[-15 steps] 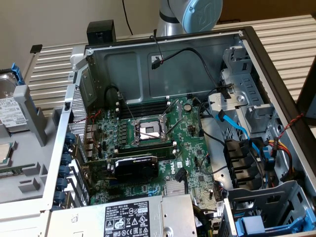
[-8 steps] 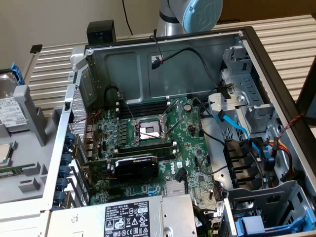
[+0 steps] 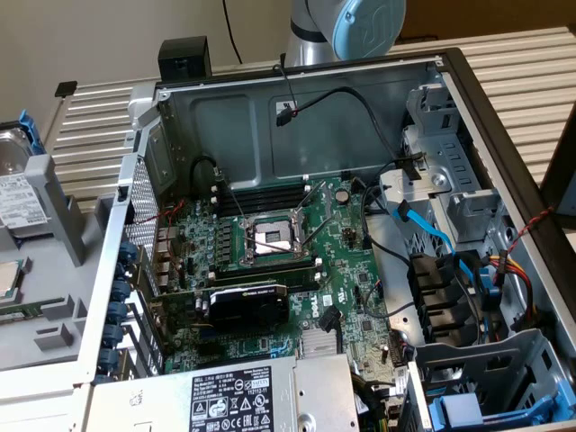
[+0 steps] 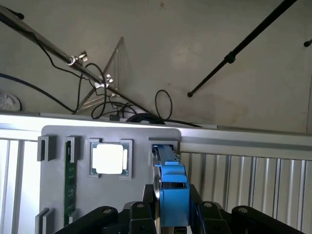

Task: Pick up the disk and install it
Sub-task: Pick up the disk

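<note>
The disk (image 4: 170, 192) stands on edge in a slot of the grey holder (image 4: 136, 161), its bright blue rail facing the wrist camera. My gripper (image 4: 171, 214) straddles it, with a black finger (image 4: 146, 209) pressed to each side, so it is shut on the disk. In the exterior view the disk (image 3: 16, 184) shows at the far left in the grey holder (image 3: 54, 297), white label and blue rail visible. The arm (image 3: 346, 27) rises behind the open computer case (image 3: 297, 117).
A square processor chip (image 4: 109, 158) and a green memory stick (image 4: 70, 180) sit in the holder beside the disk. In the case lie the motherboard (image 3: 270, 243), the power supply (image 3: 243, 396), blue cables (image 3: 432, 238) and blue-railed drive bays (image 3: 468, 409) at the exterior view's right.
</note>
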Motion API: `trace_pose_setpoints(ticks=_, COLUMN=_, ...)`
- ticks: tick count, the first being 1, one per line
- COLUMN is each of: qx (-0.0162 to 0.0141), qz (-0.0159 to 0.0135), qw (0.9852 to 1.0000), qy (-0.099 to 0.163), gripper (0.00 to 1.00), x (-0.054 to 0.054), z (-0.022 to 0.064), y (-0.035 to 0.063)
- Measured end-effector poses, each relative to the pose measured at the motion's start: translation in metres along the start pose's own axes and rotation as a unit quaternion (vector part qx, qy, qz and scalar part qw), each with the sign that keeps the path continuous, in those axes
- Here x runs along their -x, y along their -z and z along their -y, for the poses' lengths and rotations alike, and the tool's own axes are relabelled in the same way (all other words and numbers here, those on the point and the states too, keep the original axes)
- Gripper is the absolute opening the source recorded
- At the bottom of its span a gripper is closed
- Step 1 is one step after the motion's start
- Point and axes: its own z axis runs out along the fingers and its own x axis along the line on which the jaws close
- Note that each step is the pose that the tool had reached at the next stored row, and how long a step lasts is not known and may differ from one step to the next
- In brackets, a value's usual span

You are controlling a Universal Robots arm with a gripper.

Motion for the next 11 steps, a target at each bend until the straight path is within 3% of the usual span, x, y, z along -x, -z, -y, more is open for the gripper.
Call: trace_pose_setpoints(ticks=11, qx=-0.0007, qz=0.0000, qw=1.0000, qy=0.000, gripper=0.37, x=0.000, z=-0.0006, y=0.0115)
